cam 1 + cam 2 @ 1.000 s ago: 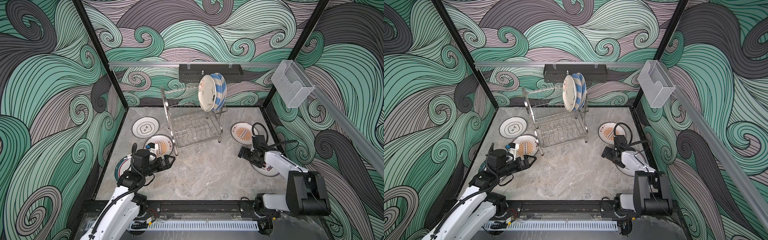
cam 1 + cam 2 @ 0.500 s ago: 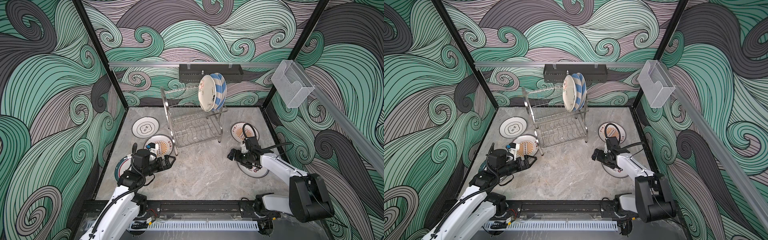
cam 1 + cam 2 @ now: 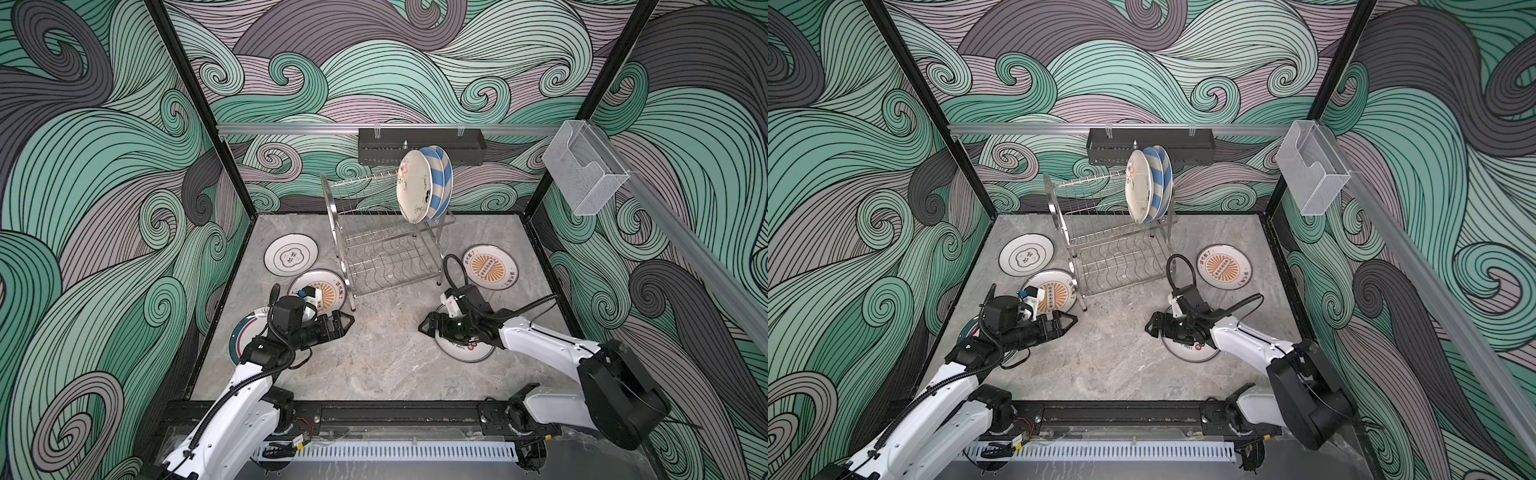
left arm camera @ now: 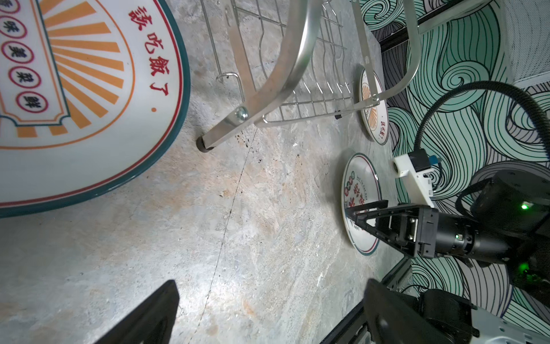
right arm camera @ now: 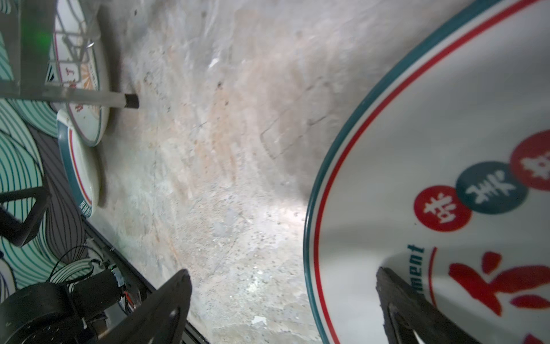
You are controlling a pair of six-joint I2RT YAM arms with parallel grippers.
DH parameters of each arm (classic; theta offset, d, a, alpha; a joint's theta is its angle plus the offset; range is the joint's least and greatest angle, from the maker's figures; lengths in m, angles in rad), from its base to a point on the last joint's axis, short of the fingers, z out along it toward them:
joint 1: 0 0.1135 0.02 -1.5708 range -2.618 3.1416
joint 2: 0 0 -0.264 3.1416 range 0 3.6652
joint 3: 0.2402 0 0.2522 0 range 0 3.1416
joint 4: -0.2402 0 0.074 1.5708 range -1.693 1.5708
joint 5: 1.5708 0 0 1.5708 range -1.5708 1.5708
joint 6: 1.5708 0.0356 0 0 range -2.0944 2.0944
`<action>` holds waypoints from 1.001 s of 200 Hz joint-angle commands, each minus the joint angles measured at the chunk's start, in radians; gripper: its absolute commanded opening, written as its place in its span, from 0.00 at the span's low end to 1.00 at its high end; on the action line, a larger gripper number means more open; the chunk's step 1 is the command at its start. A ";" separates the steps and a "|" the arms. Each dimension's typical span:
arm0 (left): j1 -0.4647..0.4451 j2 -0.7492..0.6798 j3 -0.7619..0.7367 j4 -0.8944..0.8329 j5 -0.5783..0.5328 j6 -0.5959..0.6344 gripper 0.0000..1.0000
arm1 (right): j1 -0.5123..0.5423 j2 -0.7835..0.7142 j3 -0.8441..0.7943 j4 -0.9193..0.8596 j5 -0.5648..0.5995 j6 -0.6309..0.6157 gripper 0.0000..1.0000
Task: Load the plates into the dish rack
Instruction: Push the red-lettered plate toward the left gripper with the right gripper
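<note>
The right arm has swung left toward the middle of the table over the last second. The white plate with red characters has slid left along with the right gripper, which has stayed at the plate's left rim. The left arm has not shifted.

The right gripper's jaws stand wide and hold nothing. In the right wrist view one finger hangs over the plate's face and the other over bare table, with the teal-and-red rim between them. Whether that finger touches the plate I cannot tell.

The left gripper hovers low over the table at the near left, pointing right toward the middle. The left wrist view shows its jaws wide too, with only bare table between them.

The dish rack stands at the far middle of the table. At the right end of its top tier the cream doodle plate stands on edge, and a blue-and-white striped plate stands just behind it.

The other plates lie flat on the table:
- The black-cloud plate is to the left of the rack.
- The left orange-sunburst plate is just beside the rack's near left leg, partly under the left arm's wrist.
- The teal-rimmed plate is at the near left, largely covered by that arm.
- The right orange-sunburst plate lies to the right of the rack.
- The white plate lies nearer than the right orange-sunburst plate, under the right arm.
</note>
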 commanded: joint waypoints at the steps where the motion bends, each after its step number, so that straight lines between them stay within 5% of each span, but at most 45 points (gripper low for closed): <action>1: -0.023 -0.003 -0.012 0.038 0.000 -0.022 0.99 | 0.102 0.068 0.018 0.075 -0.010 0.086 0.96; 67: -0.057 -0.018 -0.021 0.003 -0.052 -0.025 0.98 | 0.322 0.258 0.223 0.152 -0.047 0.094 0.92; 112: -0.094 -0.030 -0.044 0.008 -0.081 -0.022 0.99 | 0.331 0.108 0.269 -0.094 0.123 -0.019 0.92; 153: -0.191 0.041 -0.049 0.086 -0.137 -0.053 0.99 | 0.163 -0.113 0.179 -0.350 0.181 -0.069 0.90; 200: -0.276 0.181 -0.038 0.195 -0.166 -0.053 0.99 | -0.077 -0.426 -0.043 -0.421 0.163 -0.067 0.82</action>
